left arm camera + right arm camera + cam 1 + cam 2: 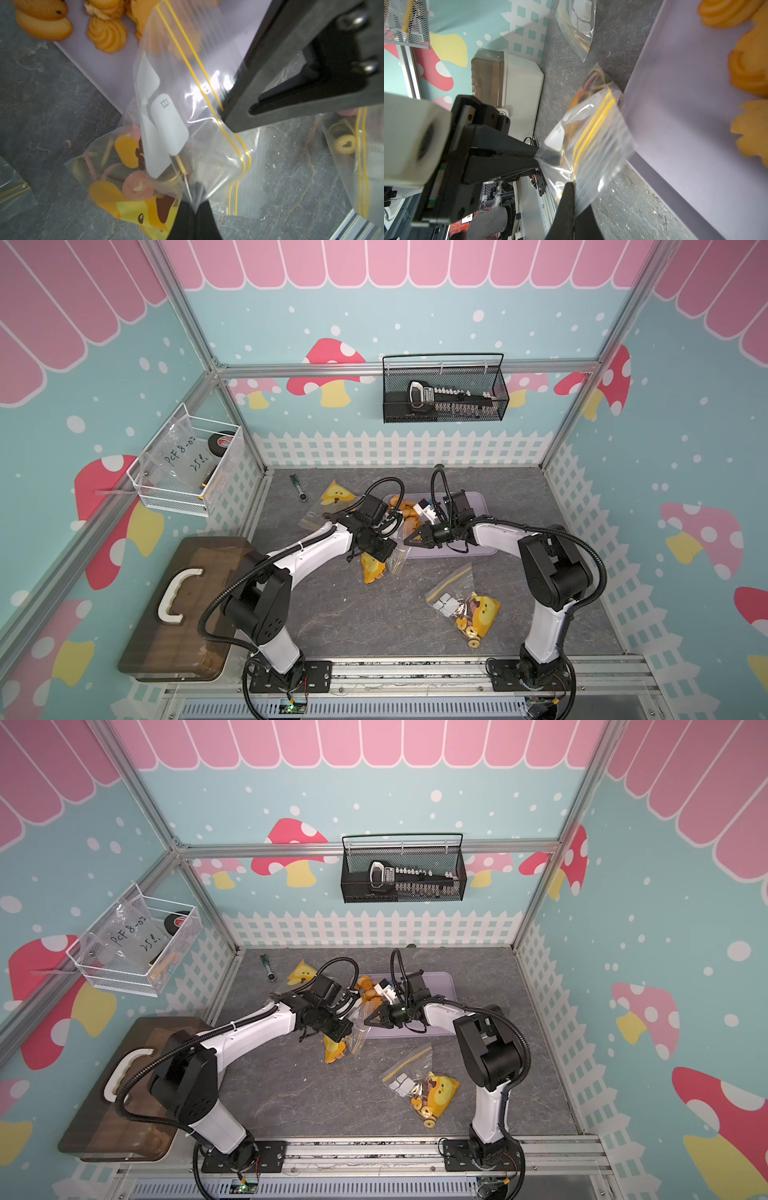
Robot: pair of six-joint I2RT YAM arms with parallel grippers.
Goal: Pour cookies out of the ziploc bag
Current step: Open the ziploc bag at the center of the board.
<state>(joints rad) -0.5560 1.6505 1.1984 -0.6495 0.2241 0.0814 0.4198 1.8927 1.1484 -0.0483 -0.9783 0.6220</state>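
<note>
Both pincers are pinching the ziploc bag (207,145): the left pincer (194,207) nips its clear side, the right pincer (572,185) its edge by the yellow zip. The cookies (137,187) sag in the bag's lower end, just beside the lavender tray (99,68), where swirl biscuits (107,34) lie.

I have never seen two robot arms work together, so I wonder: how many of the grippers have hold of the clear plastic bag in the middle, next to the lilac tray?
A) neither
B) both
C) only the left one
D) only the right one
B: each wrist view shows it, with the left gripper pinched shut on the plastic of the ziploc bag and the right gripper pinched shut on its edge by the yellow zip lines.
</note>
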